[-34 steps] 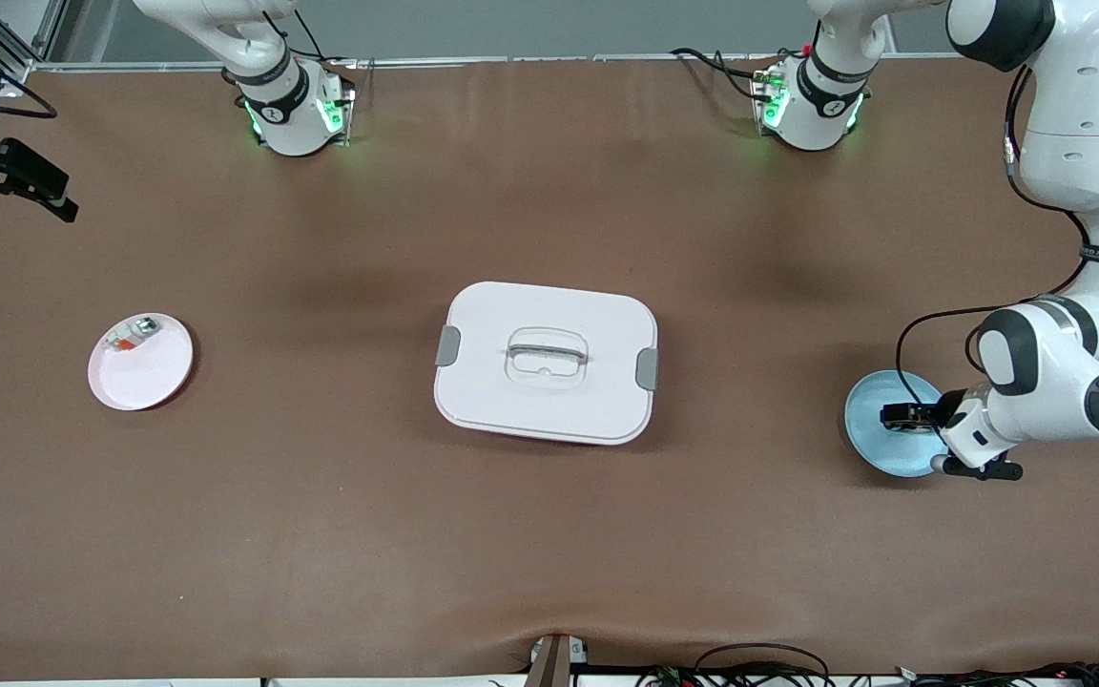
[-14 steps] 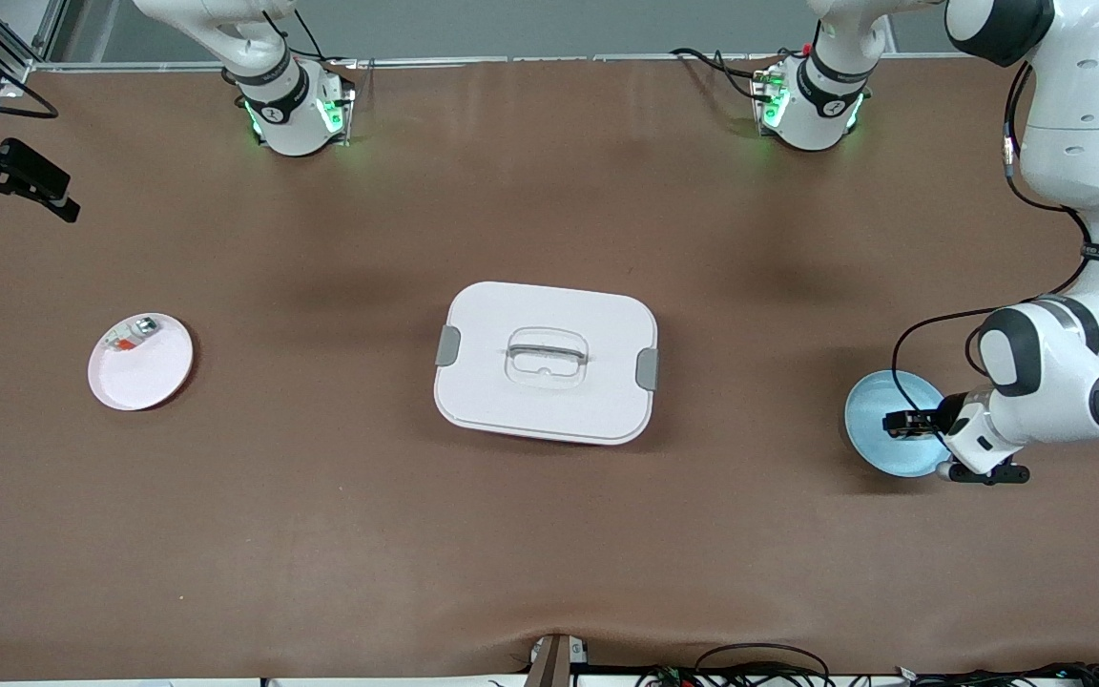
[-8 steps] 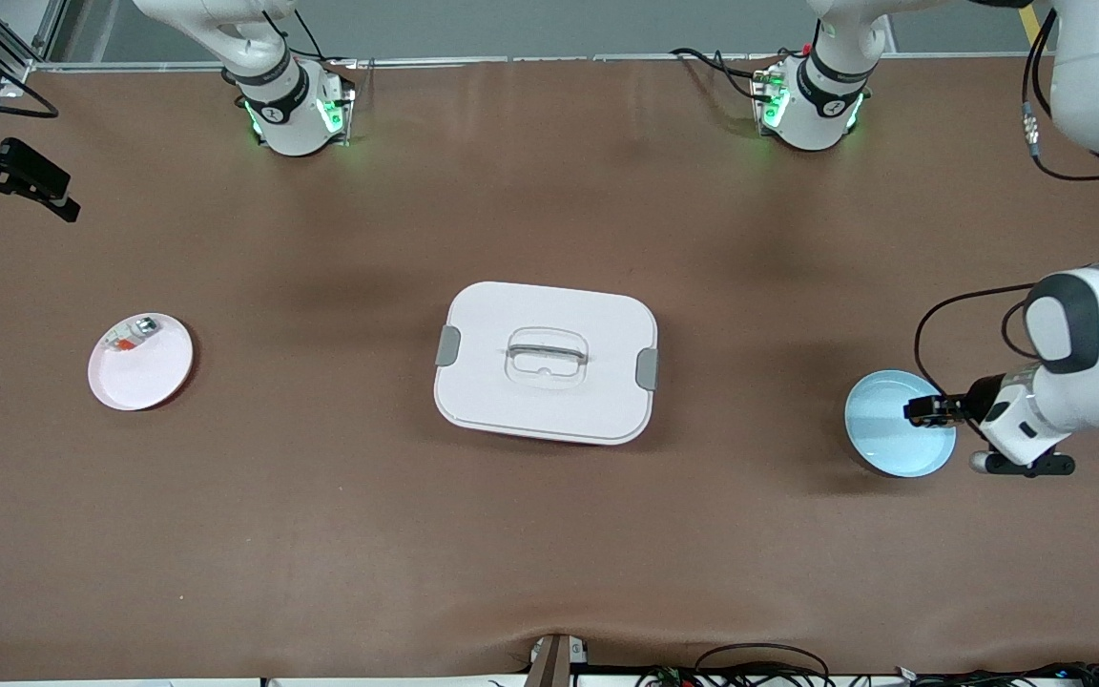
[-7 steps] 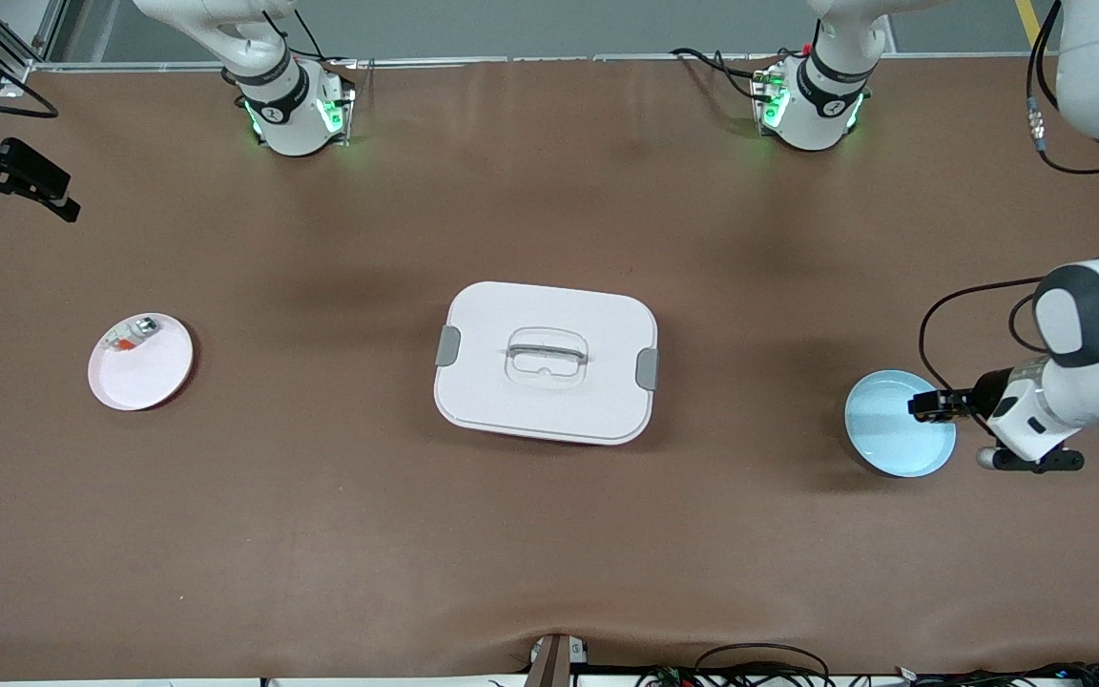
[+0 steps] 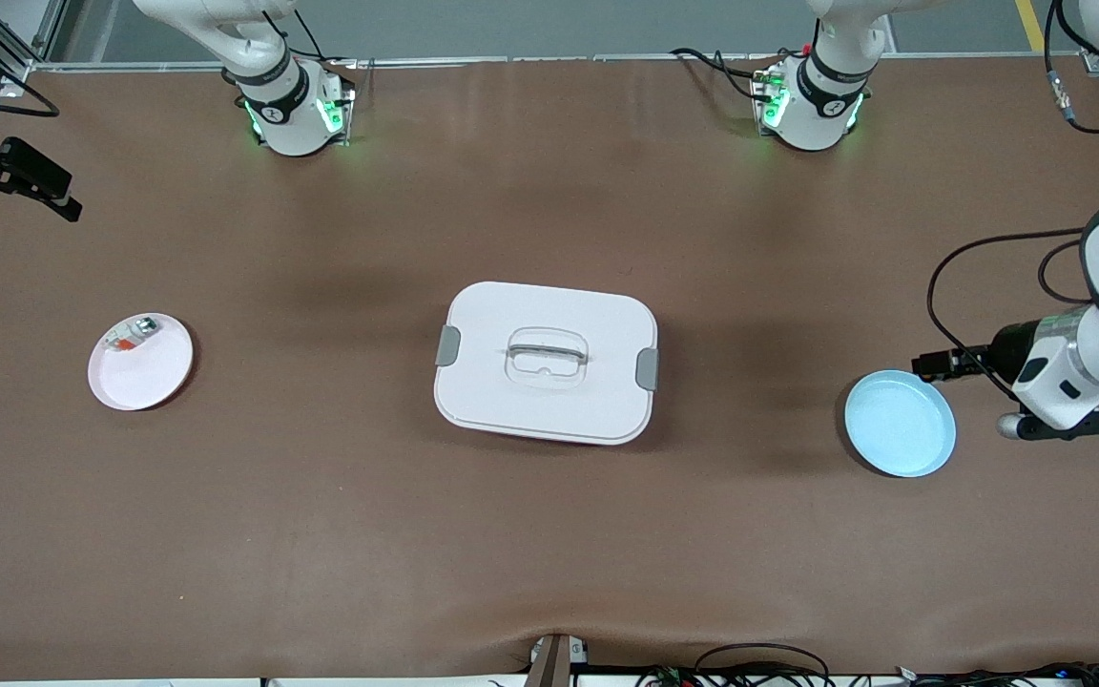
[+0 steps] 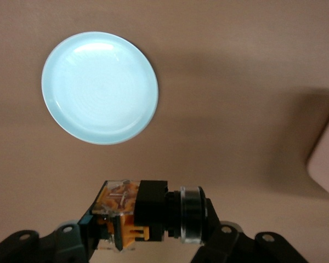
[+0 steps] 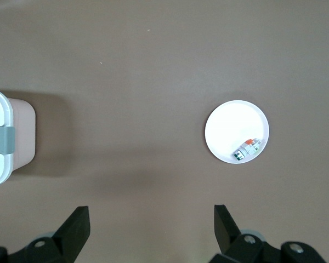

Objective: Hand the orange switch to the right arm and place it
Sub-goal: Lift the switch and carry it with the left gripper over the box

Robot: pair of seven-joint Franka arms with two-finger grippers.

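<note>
1. Your left gripper (image 5: 926, 364) is up in the air at the left arm's end of the table, over bare brown surface just beside the blue plate's rim; its fingers are clamped on the orange switch (image 6: 145, 211), and the left wrist view shows the grip plainly.
2. The switch lies lengthwise between the fingers; its long axis runs from the tan-orange rear block (image 6: 115, 211) to the black barrel and clear-ringed face (image 6: 191, 213), so neither end sticks out free of the jaws.
3. The blue plate (image 5: 900, 436) sits empty near the table's edge at the left arm's end; you have nothing left to collect there.
4. Your right gripper (image 7: 151, 222) waits high over the right arm's end of the table, fingers spread wide with nothing between them; below it the right wrist view shows the white plate (image 7: 225, 129), which carries a small silvery-white part with a red bit (image 7: 247, 149).
5. The 2 grippers are well apart, with the lidded white box (image 5: 547, 362) at the table's centre between them; both arms must likely close toward the middle.
6. The relation that matters: the right fingers should probably take the exposed middle, closing across the switch's long axis, clear of the left fingers.
</note>
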